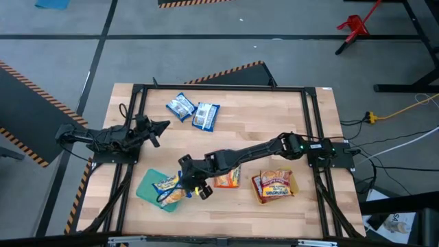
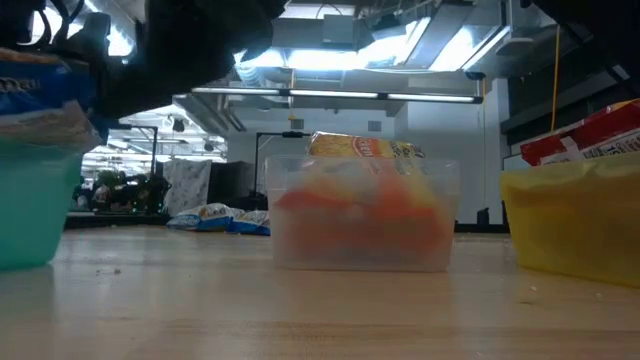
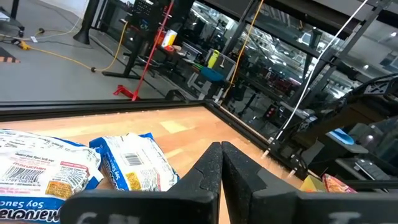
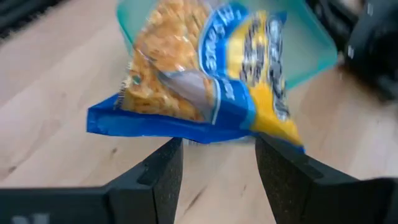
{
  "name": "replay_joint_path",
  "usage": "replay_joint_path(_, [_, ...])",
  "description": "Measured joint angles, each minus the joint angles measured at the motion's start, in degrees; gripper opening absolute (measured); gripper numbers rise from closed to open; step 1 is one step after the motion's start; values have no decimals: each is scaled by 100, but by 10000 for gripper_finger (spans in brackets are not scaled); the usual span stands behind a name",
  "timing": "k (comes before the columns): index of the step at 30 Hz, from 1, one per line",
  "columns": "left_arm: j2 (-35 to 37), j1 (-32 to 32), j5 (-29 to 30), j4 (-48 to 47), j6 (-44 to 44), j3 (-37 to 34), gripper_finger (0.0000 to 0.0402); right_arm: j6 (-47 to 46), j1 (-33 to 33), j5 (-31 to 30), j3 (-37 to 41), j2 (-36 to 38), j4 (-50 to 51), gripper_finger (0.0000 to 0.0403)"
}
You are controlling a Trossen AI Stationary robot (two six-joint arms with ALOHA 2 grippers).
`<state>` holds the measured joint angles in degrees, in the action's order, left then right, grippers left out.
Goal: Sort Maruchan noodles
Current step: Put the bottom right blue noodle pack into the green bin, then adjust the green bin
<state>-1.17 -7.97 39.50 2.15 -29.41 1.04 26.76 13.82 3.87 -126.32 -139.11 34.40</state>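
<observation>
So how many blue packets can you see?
3. Two lie side by side at the table's far part. One is at the teal tray, by the right fingers. More may be hidden.
</observation>
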Motion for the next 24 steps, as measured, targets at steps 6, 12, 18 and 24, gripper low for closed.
replay_joint_path(6, [-17, 2, 137, -2, -98, 0, 2, 535, 4, 225, 0, 1, -352, 186])
replay_joint_path(12, [-211, -125, -475, -703, -1040, 218, 1, 642, 2, -258, -4, 31, -169, 186])
replay_joint_path(18, [-664, -460, -644, -2067, -2529, 614, 1, 658, 2, -334, -63, 174, 145, 186])
replay_joint_path(24, [-1361, -773, -954, -2992, -3721, 1197, 0, 786, 2, -330, -349, 184, 296, 186])
